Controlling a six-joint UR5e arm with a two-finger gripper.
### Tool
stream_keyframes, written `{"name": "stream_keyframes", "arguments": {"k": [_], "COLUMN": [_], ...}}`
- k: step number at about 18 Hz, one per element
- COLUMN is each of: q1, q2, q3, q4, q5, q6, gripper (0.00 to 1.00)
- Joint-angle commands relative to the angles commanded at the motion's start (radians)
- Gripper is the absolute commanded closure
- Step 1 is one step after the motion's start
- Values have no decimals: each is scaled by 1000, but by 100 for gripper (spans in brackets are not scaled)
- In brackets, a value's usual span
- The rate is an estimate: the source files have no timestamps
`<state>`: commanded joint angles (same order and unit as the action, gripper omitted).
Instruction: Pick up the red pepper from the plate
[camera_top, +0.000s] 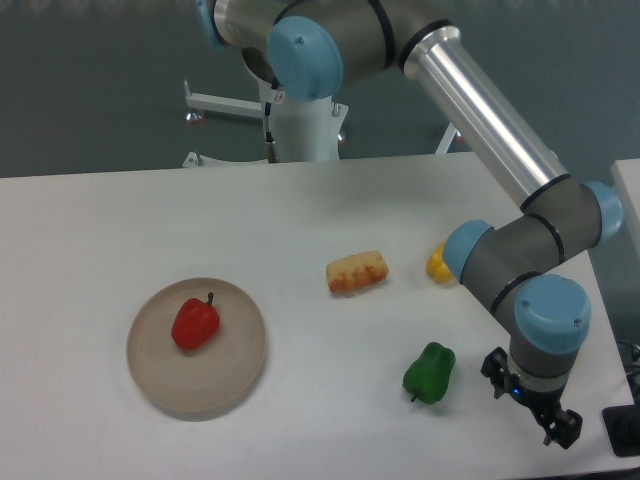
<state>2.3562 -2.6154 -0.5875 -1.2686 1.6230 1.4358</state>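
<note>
The red pepper (195, 323), glossy with a short dark stem, lies on the round tan plate (240, 375) at the table's front left. It sits a little behind the plate's middle. My gripper (532, 402) hangs far off at the front right corner of the table, just right of the green pepper. Its dark fingers (563, 428) stand apart with nothing between them. The gripper touches neither the red pepper nor the plate.
A green pepper (429, 372) lies at the front right, close to the gripper. A yellow pepper (438, 265) is partly hidden behind my arm's wrist. An orange-yellow food piece (357, 272) lies mid-table. The table's front edge runs just below the gripper.
</note>
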Motion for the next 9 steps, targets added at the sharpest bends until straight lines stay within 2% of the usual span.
{"name": "stream_keyframes", "arguments": {"k": [6, 9], "q1": [-9, -18], "q2": [15, 58], "q3": [-14, -52], "q4": [-5, -12], "q5": [-8, -20], "q6": [-14, -17], "gripper": [0, 0]}}
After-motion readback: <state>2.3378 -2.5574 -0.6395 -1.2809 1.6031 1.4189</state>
